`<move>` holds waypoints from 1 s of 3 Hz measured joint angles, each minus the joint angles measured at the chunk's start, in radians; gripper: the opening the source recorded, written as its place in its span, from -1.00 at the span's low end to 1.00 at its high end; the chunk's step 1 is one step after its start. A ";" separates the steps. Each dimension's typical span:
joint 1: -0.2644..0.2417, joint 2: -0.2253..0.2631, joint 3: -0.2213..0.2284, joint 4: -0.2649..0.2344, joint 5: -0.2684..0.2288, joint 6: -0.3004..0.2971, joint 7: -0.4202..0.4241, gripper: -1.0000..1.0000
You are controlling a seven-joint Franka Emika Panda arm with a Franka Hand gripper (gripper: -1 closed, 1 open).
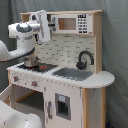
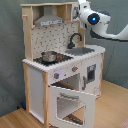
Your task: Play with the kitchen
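Observation:
The kitchen is a white and light-wood toy with a dotted backsplash. Its grey range hood sits above the stovetop, where a small metal pot stands. The black faucet curves over the grey sink. The windowed oven door hangs open, swung out to the side. My gripper is high up at the top shelf, beside the hood and above the pot, closed at the toy microwave's door handle.
A toy microwave panel fills the top shelf. Knobs line the front under the stove. A grey curtain hangs behind, and the kitchen stands on a wooden floor. A white rounded robot part lies low in the first exterior view's left.

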 joint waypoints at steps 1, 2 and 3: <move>-0.071 0.017 0.062 0.057 0.000 0.009 -0.005 -1.00; -0.145 0.022 0.100 0.097 0.000 0.053 -0.024 -1.00; -0.088 0.023 0.075 0.135 0.001 0.019 -0.087 -1.00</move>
